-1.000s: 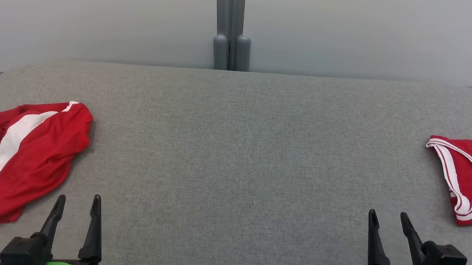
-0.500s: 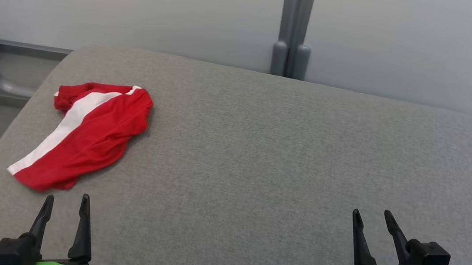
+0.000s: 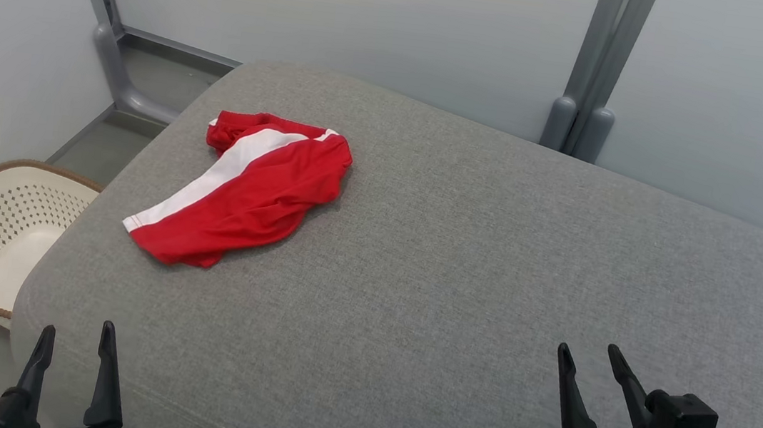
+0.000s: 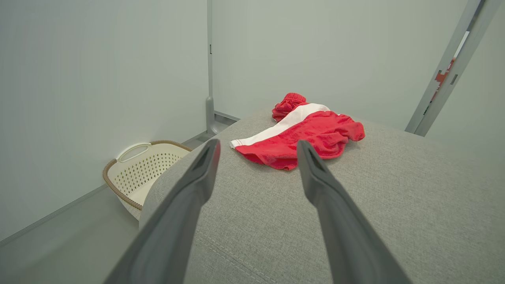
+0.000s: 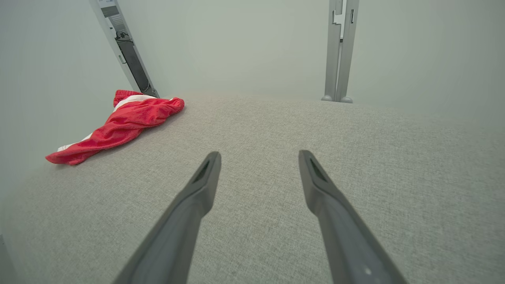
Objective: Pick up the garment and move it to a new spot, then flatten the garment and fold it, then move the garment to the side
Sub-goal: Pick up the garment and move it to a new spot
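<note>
Head view: the red garment (image 3: 248, 188) with a white stripe lies crumpled near the counter's (image 3: 462, 266) far left corner, well apart from both claws. The left claw (image 3: 77, 329) and right claw (image 3: 589, 349) hover spread and empty. A basket (image 3: 1, 214) sits on the floor beside the counter. Left wrist view: the garment lies ahead, beyond the parted fingers. Right wrist view: the garment lies far left.

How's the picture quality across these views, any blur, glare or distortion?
Head view: even light, sharp, no glare; the red garment throws a faint shadow on the grey surface. Left wrist view: the left gripper is soft near the lens, and the post leans with the wide angle. Right wrist view: hazy toward the wall; the right gripper is blurred.
</note>
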Controlling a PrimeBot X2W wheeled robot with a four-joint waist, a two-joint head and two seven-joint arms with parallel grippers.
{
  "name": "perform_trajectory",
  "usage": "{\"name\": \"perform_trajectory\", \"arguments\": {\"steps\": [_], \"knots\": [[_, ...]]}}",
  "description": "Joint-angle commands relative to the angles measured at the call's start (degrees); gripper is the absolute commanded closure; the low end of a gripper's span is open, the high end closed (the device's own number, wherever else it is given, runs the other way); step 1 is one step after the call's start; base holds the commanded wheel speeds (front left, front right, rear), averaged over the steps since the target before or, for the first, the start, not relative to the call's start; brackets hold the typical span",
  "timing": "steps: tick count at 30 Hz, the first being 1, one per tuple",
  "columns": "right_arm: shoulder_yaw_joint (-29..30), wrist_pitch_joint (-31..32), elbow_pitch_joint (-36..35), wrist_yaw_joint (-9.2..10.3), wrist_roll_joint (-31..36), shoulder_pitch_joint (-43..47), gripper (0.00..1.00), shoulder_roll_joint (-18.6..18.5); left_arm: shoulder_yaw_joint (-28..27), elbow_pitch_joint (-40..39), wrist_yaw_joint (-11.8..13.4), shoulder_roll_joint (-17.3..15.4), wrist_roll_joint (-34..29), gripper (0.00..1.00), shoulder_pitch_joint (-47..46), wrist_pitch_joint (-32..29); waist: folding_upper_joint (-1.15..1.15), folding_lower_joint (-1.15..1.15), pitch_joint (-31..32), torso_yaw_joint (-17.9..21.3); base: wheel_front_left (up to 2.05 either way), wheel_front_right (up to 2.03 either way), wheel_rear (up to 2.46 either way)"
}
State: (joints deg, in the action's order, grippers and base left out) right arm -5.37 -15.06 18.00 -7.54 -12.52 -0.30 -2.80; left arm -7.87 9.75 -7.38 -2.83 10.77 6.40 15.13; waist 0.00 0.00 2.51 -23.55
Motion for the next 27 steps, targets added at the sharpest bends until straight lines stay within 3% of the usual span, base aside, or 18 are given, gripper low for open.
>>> {"name": "perform_trajectory", "arguments": {"steps": [1, 14, 20, 27], "knots": [[-0.08, -0.14, -0.16, 0.1, -0.25, 0.49, 0.0, -0.19, -0.32, -0.09, -0.12, -0.14, -0.23, 0.0, 0.47, -0.01, 0.0, 0.0, -0.05, -0.87, 0.0, 0.0, 0.0], [-0.21, -0.15, -0.2, 0.1, 0.29, 0.35, 0.0, -0.19, 0.26, 2.3, 0.19, -0.14, -1.01, 0.0, -2.94, -0.01, 0.0, 0.0, -1.05, 0.43, 0.0, 0.0, 0.0], [-0.59, -0.15, -0.62, 0.1, 2.31, -1.18, 0.0, -0.4, -0.66, 10.66, 0.08, -0.59, -2.31, 0.0, -11.76, -0.01, 0.0, 0.0, -4.29, 2.04, 0.0, 0.0, 0.0], [-2.18, 0.31, -2.16, 0.1, 3.82, -3.42, 0.0, -2.8, -1.77, 25.29, 0.05, -1.42, 0.57, 0.0, -25.76, -0.43, 0.0, 0.0, -9.74, 6.35, 0.0, 0.0, 0.0]]}}
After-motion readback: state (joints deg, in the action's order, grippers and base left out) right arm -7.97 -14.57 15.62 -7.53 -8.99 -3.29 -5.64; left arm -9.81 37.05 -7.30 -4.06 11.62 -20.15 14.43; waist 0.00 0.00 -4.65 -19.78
